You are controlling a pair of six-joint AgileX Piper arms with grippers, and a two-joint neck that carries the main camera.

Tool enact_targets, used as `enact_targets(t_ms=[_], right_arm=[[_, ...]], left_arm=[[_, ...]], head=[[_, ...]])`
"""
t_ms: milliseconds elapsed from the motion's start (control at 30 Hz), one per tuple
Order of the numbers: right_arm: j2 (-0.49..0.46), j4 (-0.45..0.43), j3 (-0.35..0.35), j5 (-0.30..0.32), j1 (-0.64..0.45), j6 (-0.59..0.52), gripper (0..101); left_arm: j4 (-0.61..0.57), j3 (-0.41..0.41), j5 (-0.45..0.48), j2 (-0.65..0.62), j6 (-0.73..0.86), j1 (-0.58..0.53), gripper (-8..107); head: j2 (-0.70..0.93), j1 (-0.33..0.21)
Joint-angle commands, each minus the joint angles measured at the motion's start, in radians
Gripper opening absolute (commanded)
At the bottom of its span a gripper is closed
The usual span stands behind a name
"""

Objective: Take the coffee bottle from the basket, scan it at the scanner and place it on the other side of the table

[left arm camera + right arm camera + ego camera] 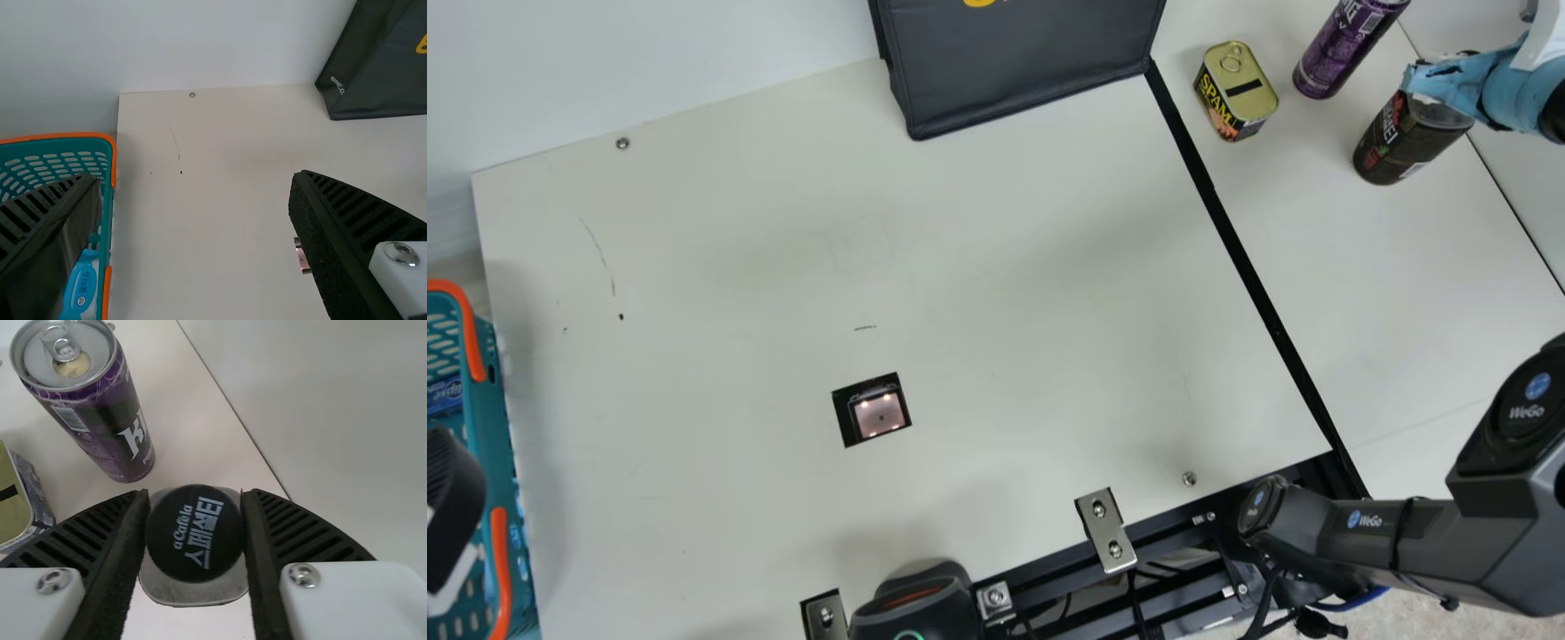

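Note:
At the main view's upper right, the dark coffee bottle [1403, 142] appears upright on the far-side tabletop. My right gripper [1458, 84] is over its top. In the right wrist view both pads of the right gripper [195, 533] touch the black cap of the coffee bottle [193, 550], shut on it. The scanner window [879, 415] is set into the middle table. My left gripper [452, 507] is at the main view's left edge by the teal basket [503, 462]; in the left wrist view the left gripper [197, 233] stands wide open, one finger overlapping the basket [105, 167].
Beside the bottle stand a purple can [1347, 49] and a SPAM tin [1236, 92]. A black bag [1023, 62] is at the back edge. Metal brackets [1105, 530] and a black device [916, 609] line the front edge. Blue packages [81, 287] lie in the basket.

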Motion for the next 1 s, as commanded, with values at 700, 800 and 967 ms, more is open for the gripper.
enact_targets(t_ms=[700,800,967], right_arm=[[-0.255,-0.148,0.113,-0.130,0.153,0.032,95],[-0.314,-0.198,0.126,-0.105,0.199,0.076,95],[-0.413,-0.272,0.134,-0.021,0.282,0.160,95]], left_arm=[[0.000,0.000,0.000,0.000,0.000,0.000,90],[0.000,0.000,0.000,0.000,0.000,0.000,90],[0.000,0.000,0.000,0.000,0.000,0.000,90]], head=[[-0.002,-0.029],[-0.002,-0.029],[-0.002,-0.029]])
